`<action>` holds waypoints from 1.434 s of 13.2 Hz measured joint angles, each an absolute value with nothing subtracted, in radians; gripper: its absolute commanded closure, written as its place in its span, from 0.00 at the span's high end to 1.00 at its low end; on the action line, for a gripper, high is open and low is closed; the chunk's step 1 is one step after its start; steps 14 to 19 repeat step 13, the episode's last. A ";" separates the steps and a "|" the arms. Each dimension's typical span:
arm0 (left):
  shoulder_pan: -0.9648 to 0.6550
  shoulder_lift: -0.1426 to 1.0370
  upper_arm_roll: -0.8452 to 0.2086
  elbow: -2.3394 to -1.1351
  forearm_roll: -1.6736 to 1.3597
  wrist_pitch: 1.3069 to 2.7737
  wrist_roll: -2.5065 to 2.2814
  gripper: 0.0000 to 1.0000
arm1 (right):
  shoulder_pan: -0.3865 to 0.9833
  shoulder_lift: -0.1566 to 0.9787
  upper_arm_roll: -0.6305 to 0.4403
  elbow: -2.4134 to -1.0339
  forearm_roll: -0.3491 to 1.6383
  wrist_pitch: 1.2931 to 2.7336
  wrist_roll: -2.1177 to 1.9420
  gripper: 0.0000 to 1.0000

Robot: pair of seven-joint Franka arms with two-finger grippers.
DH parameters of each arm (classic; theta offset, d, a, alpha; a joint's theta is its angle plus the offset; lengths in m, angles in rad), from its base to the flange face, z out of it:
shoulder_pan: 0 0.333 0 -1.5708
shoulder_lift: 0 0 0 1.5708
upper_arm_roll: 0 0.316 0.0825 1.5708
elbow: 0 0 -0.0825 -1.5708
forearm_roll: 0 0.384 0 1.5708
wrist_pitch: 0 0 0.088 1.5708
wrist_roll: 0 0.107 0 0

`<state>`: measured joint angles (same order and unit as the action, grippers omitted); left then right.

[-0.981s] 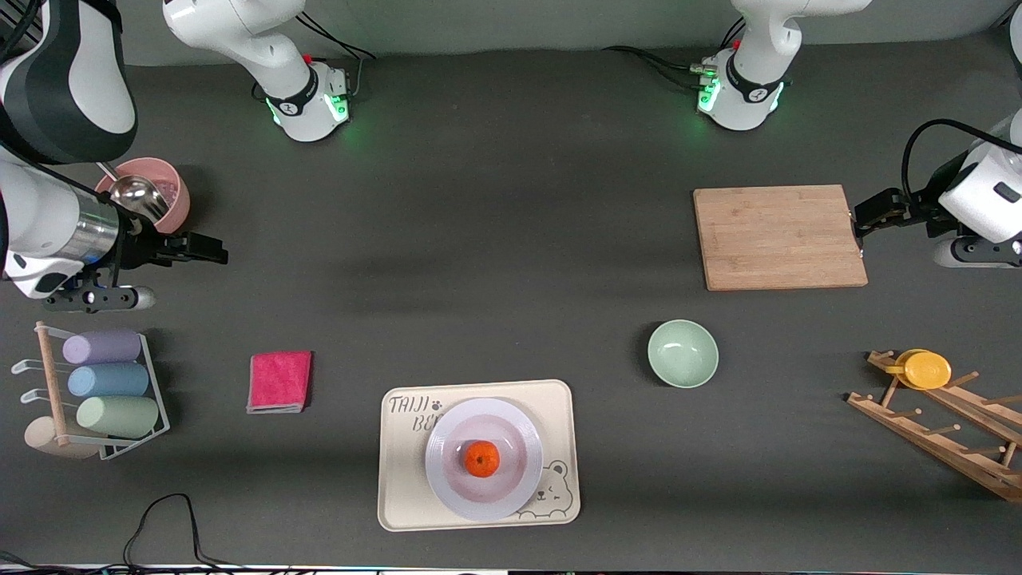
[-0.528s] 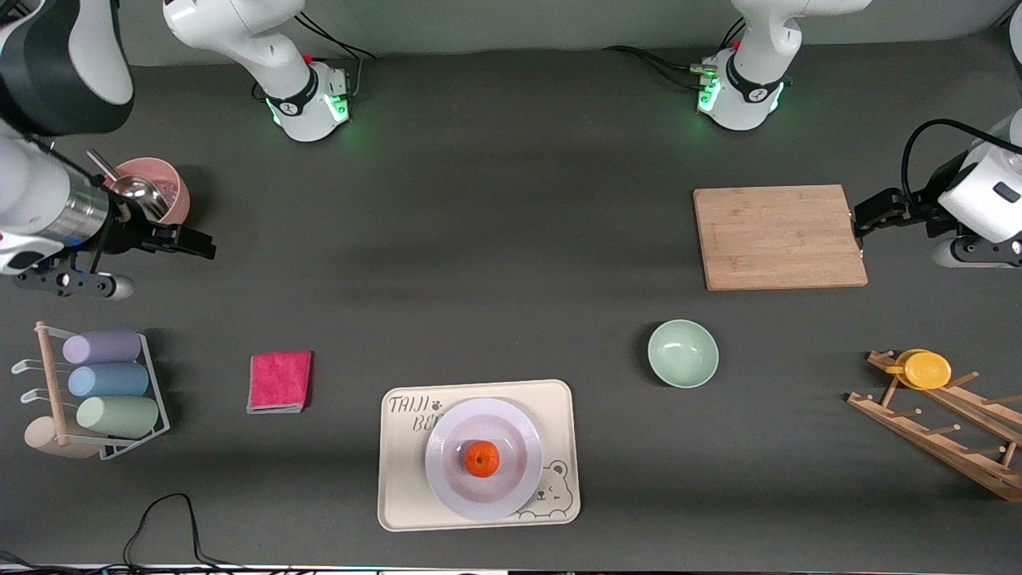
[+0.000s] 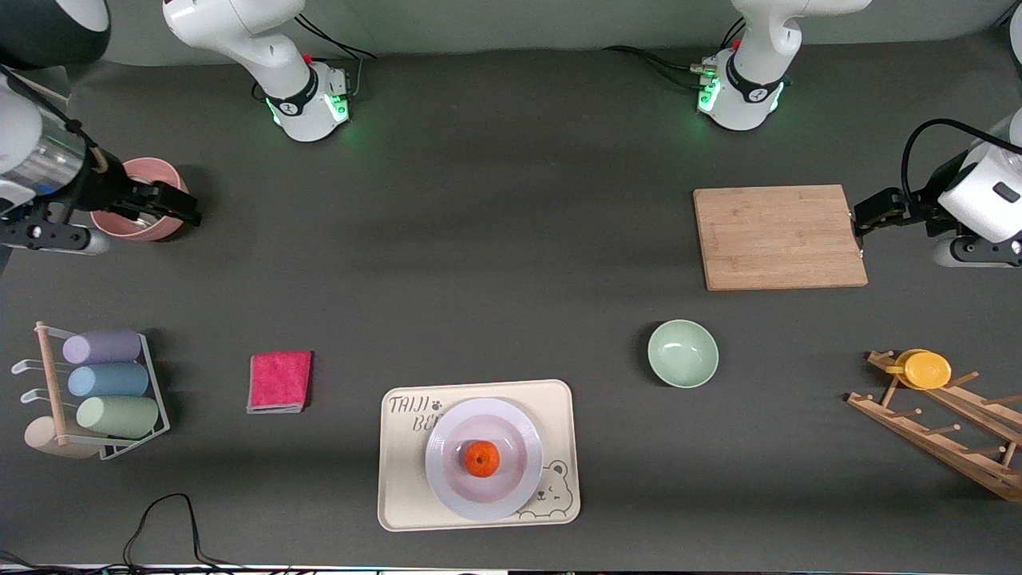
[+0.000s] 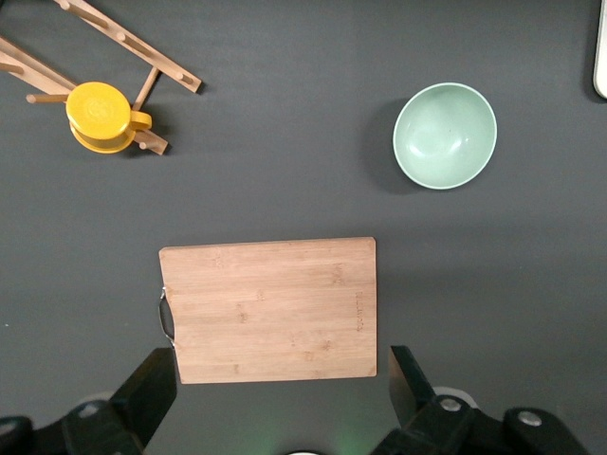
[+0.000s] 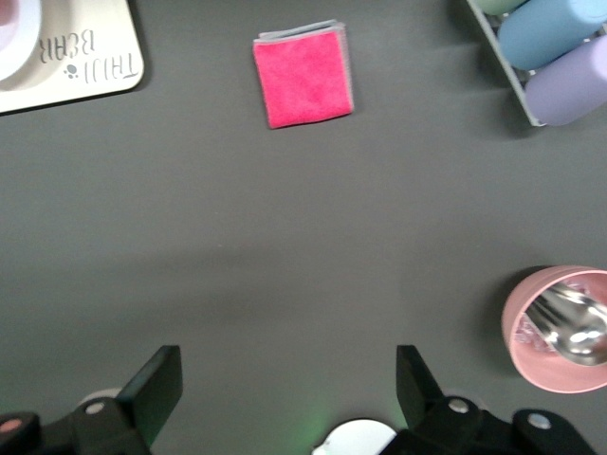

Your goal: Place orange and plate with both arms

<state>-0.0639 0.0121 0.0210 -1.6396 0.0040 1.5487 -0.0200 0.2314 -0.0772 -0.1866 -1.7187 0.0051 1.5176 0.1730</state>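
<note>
In the front view, I see that the right gripper (image 3: 172, 208) has moved since one second ago: it was nearer to the camera than the pink cup (image 3: 144, 209), and now it hangs over this cup, more toward the bases. The left gripper (image 3: 866, 214) has not moved; this arm waits at the edge of the board (image 3: 778, 237). The plate (image 3: 485, 458) lies flat on the tray (image 3: 399, 479), near the front edge of the table, and the orange (image 3: 482, 458) sits in its centre as before. Both are round, so I can give no long axis and no direction for them.

In the left wrist view, the fingers (image 4: 152, 387) stand wide apart and hold nothing. The board (image 4: 268, 309) lies under them, and the green bowl (image 4: 445, 136) and the yellow cup (image 4: 101, 116) on the rack are farther off.

In the right wrist view, the fingers (image 5: 159, 387) are also wide apart and empty, over bare table. The pink cup (image 5: 560, 327) with a spoon in it, the red cloth (image 5: 303, 73) and a corner of the tray (image 5: 71, 52) are visible there.
</note>
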 measured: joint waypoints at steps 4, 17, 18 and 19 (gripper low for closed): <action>-0.064 0.012 0.021 -1.639 0.004 1.544 -0.020 1.00 | 0.025 -0.105 -0.041 -1.721 0.024 1.490 0.062 1.00; -0.064 0.012 0.021 -1.639 0.004 1.544 -0.020 1.00 | 0.159 -0.095 -0.185 -1.731 0.027 1.496 0.057 1.00; -0.064 0.012 0.021 -1.639 0.004 1.544 -0.020 1.00 | 0.159 -0.095 -0.185 -1.731 0.027 1.496 0.057 1.00; -0.064 0.012 0.021 -1.639 0.004 1.544 -0.020 1.00 | 0.159 -0.095 -0.185 -1.731 0.027 1.496 0.057 1.00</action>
